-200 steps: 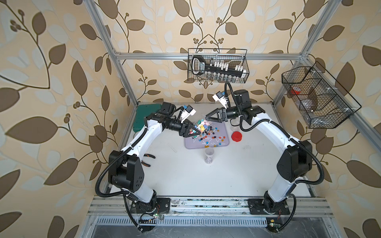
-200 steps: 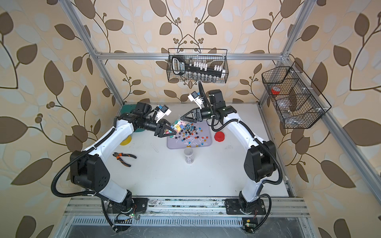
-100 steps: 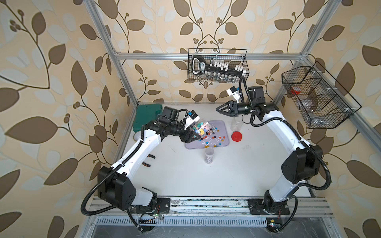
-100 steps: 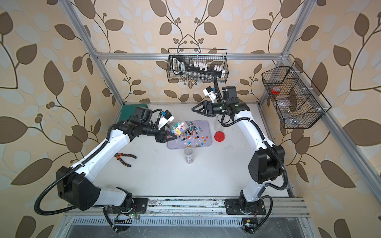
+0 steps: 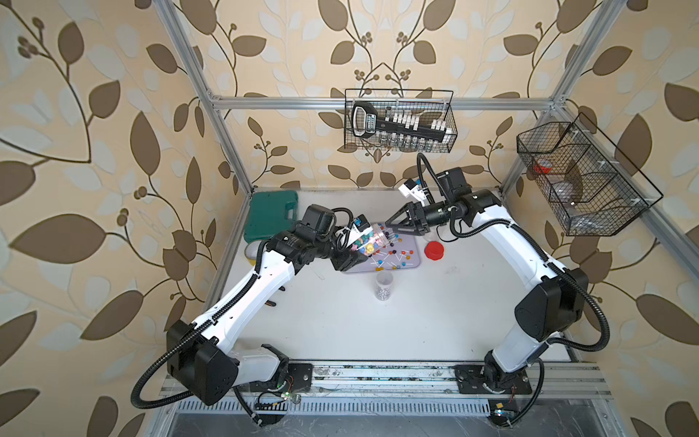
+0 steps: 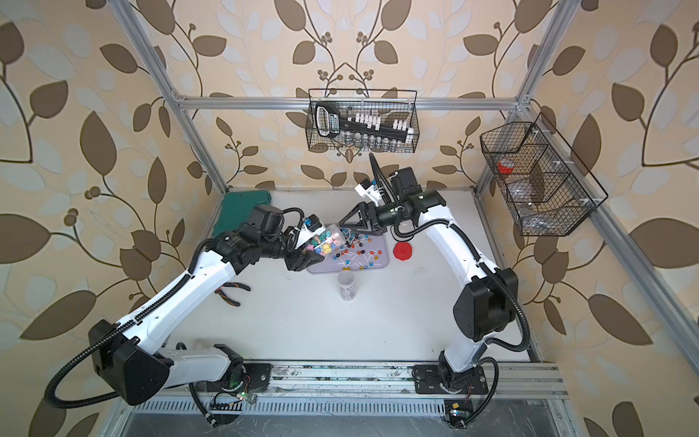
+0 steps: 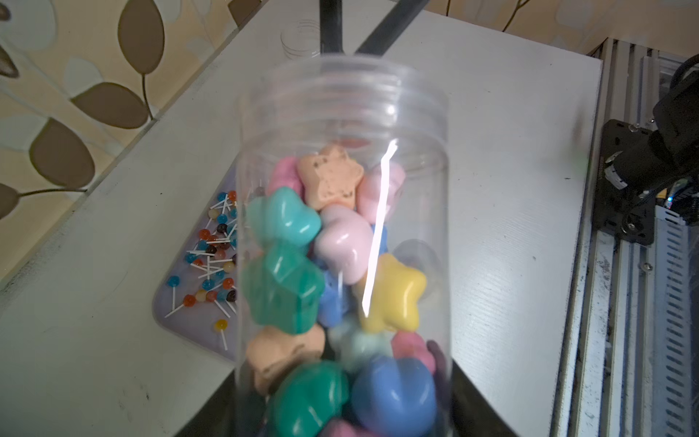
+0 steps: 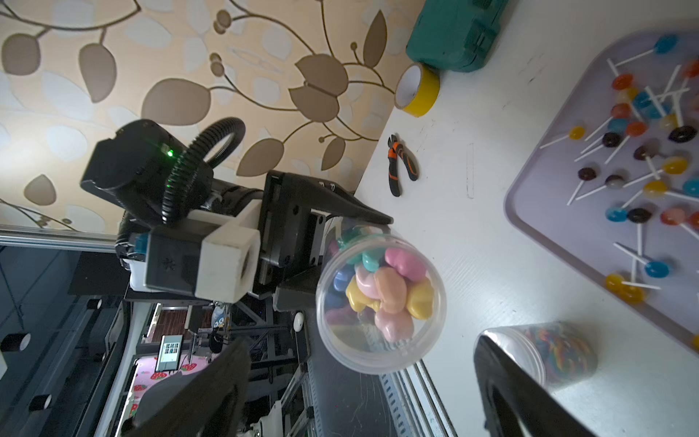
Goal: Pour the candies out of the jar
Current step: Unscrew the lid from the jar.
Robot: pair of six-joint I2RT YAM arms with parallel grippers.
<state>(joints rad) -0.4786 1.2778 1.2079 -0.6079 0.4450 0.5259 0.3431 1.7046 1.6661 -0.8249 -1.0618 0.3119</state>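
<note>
Both of your left fingers are clamped on the base end of the clear jar, held in the air above the tray at its left edge. Your right fingers stand wide apart, empty, just before its mouth. Inside are pastel star candies; about a dozen show, filling most of the jar. Its long axis is clearly tilted, with the open mouth up toward the right fingers. Many lollipops lie on the tray, too crossed to count exactly. One second jar stands upright on the table beside the tray, holding tiny coloured sweets. One red lid lies near.
</note>
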